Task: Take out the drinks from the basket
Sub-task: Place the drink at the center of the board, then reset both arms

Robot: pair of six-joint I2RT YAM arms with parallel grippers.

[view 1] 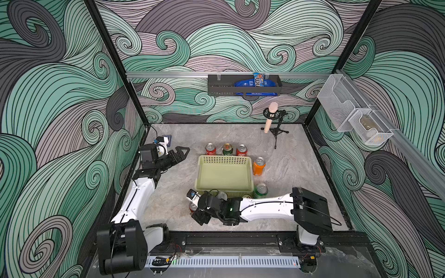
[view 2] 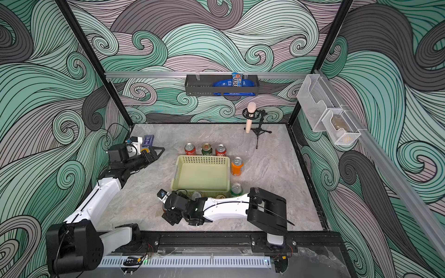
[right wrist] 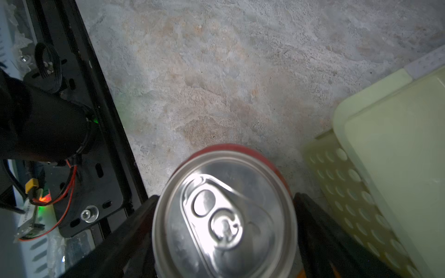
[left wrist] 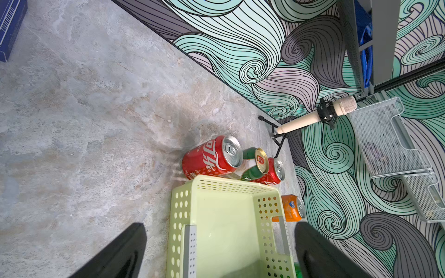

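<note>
The pale yellow-green basket (view 1: 225,158) (left wrist: 226,185) stands empty in both top views. Behind it stand two red cans (view 1: 210,149) (view 1: 241,149) with a green-gold can (view 1: 227,149) between them. An orange can (view 1: 258,166) is at its right and a bright green can (view 1: 260,190) at its front right corner. More can tops (view 1: 222,195) peek from behind my right arm. My right gripper (view 1: 193,210) (right wrist: 225,231) points down, open, its fingers either side of an upright red can (right wrist: 225,211) on the table beside the basket. My left gripper (view 1: 184,152) (left wrist: 220,226) hangs open and empty, left of the basket.
A microphone on a tripod (view 1: 272,115) stands at the back right. A black rack (view 1: 243,84) hangs on the back wall and white mesh bins (view 1: 349,113) on the right wall. A blue box (left wrist: 9,29) lies at the back left. The black front rail (right wrist: 96,144) runs close to the red can.
</note>
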